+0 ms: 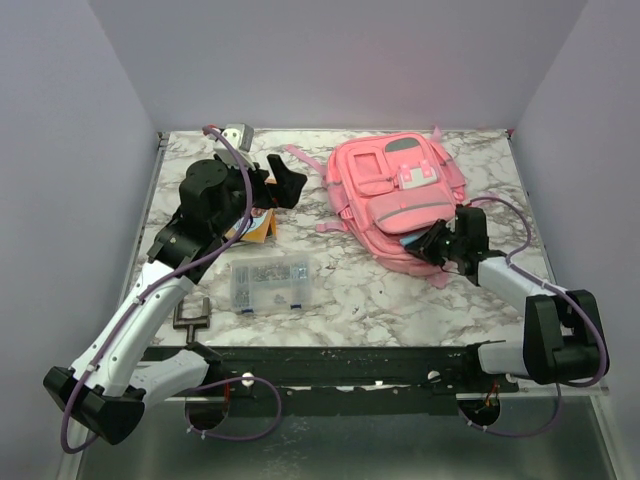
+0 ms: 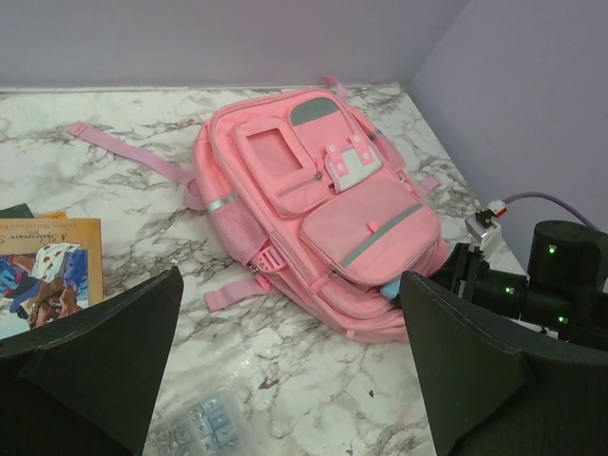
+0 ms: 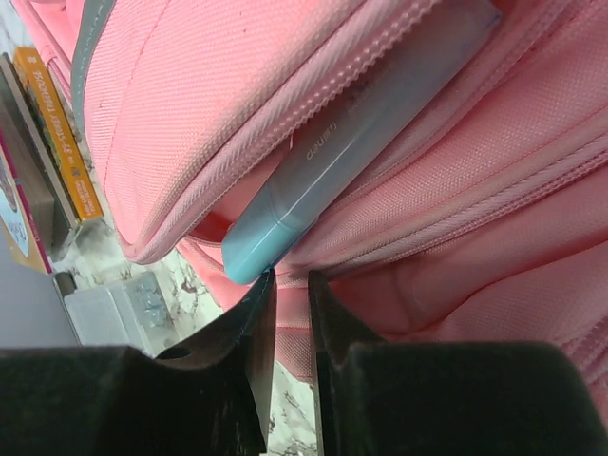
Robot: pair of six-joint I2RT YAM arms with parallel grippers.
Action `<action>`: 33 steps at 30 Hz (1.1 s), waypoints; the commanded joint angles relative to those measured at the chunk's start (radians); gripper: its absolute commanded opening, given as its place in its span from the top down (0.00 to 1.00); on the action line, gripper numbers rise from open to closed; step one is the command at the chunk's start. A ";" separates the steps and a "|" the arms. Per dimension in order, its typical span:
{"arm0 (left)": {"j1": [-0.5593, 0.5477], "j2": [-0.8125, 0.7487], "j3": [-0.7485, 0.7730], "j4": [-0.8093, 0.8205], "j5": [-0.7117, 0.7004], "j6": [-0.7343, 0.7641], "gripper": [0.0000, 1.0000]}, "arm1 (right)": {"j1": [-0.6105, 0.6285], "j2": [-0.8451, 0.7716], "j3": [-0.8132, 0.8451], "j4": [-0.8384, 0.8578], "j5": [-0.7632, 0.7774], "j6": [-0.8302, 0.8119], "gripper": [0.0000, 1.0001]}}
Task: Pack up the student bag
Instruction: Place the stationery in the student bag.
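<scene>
The pink student bag point(image 1: 395, 190) lies flat on the marble table at the back right, front pockets up, and fills the right wrist view point(image 3: 427, 190). A light blue, pen-case-like object point(image 3: 323, 161) sticks out of an open zip pocket on the bag's near side point(image 2: 389, 288). My right gripper point(image 1: 437, 245) is at that pocket. Its jaws are nearly together with a narrow bare gap point(image 3: 292, 277), and the left fingertip touches the blue object's end. My left gripper point(image 1: 285, 180) hovers wide open left of the bag point(image 2: 290, 275), holding nothing.
A clear plastic compartment box point(image 1: 270, 283) sits in the near middle of the table. Picture books point(image 1: 262, 225) lie under the left arm. A black clamp point(image 1: 192, 320) stands at the near left edge. Walls close in the table on three sides.
</scene>
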 commanded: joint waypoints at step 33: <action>-0.002 -0.015 0.031 -0.009 -0.013 0.012 0.02 | -0.006 0.020 0.162 -0.044 0.377 -0.063 0.48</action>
